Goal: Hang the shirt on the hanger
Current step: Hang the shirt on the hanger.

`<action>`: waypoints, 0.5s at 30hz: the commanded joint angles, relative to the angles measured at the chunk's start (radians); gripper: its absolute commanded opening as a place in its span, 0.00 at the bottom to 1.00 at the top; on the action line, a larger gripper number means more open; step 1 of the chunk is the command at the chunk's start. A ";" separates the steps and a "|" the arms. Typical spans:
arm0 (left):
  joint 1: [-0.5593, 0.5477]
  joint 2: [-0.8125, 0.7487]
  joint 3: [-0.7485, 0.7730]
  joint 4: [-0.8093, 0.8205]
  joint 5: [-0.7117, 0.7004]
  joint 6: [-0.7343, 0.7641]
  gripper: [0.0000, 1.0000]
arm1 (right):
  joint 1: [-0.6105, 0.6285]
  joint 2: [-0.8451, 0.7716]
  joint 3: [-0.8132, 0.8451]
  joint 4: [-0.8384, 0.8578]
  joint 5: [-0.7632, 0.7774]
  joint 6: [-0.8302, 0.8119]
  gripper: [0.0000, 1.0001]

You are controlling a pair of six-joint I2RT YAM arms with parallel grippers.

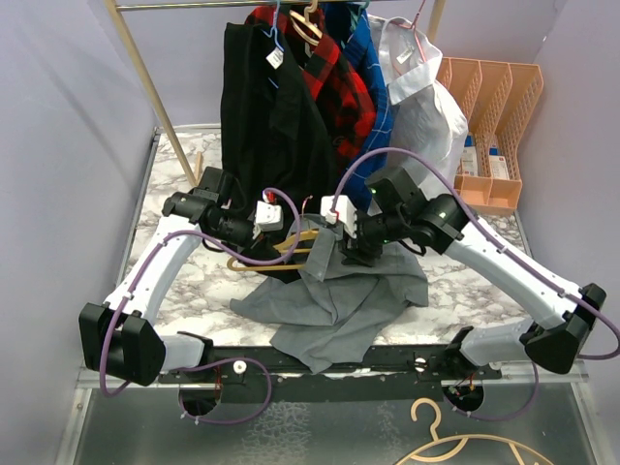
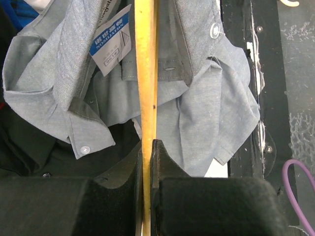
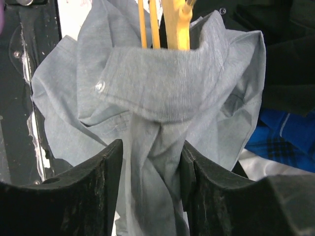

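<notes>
Shirt (image 1: 339, 300) is lying crumpled at the centre of the marble table (image 1: 184, 281), its hem spilling toward 6 o'clock over the near edge. The collar is wrapping the yellow hanger (image 2: 146, 73). The left gripper (image 2: 147, 150) is clenching the hanger's bar. The right gripper (image 3: 151, 147) is closing on a hanging fold of the shirt below the collar. At 2 o'clock, an orange organizer (image 1: 504, 107) is holding small white and blue packages. At 12 o'clock, a black garment (image 1: 266, 107) and a white shirt (image 1: 426, 107) are hanging close behind the arms.
</notes>
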 commanded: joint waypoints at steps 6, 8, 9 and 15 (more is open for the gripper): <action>-0.023 -0.006 0.028 0.051 0.075 -0.056 0.00 | 0.004 0.108 0.072 0.086 -0.159 0.007 0.25; -0.030 -0.002 0.026 0.062 0.077 -0.069 0.00 | 0.004 0.116 0.069 0.102 -0.166 0.011 0.20; -0.034 0.001 0.026 0.068 0.078 -0.075 0.00 | 0.004 0.120 0.066 0.110 -0.168 0.013 0.16; -0.052 0.009 0.024 0.087 0.072 -0.091 0.00 | 0.004 0.129 0.067 0.159 -0.164 0.029 0.04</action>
